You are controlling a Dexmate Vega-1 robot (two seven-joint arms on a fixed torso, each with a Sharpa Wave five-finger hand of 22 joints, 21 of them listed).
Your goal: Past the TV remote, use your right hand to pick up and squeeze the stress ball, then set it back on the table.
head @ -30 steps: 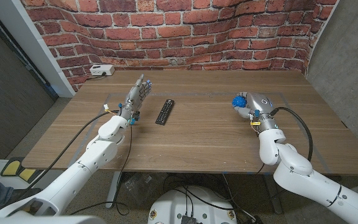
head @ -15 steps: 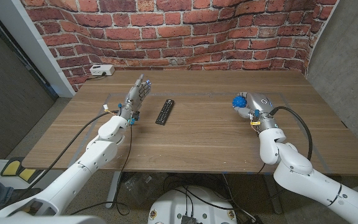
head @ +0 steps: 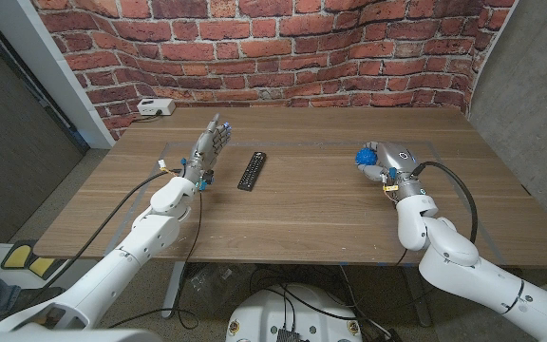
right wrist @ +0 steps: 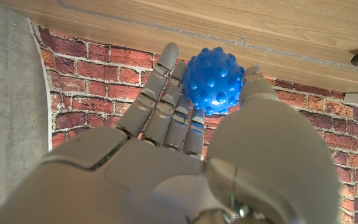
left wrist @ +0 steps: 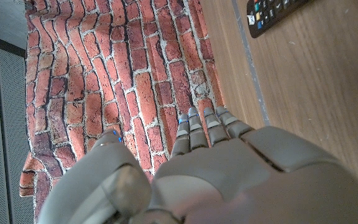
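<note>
Between thumb and fingers of the right hand [right wrist: 185, 149], the stress ball [right wrist: 214, 79] sits pinched for squeezing; left hand [head: 209, 147] waits, fingers pressed together.

A robot teleoperation test room dressed as a studio set.

A wooden table [head: 302, 204] marked with tape lines stands against a printed brick-pattern backdrop [head: 273, 47] that hangs in soft folds beyond the left hand [head: 210, 147] and right hand [head: 392, 163]. A bare grey wall and a grey door flank it. A white power strip [head: 157, 107] lies at the table's far corner past the left hand, and loose cables [head: 254, 280] trail below the near edge.
</note>
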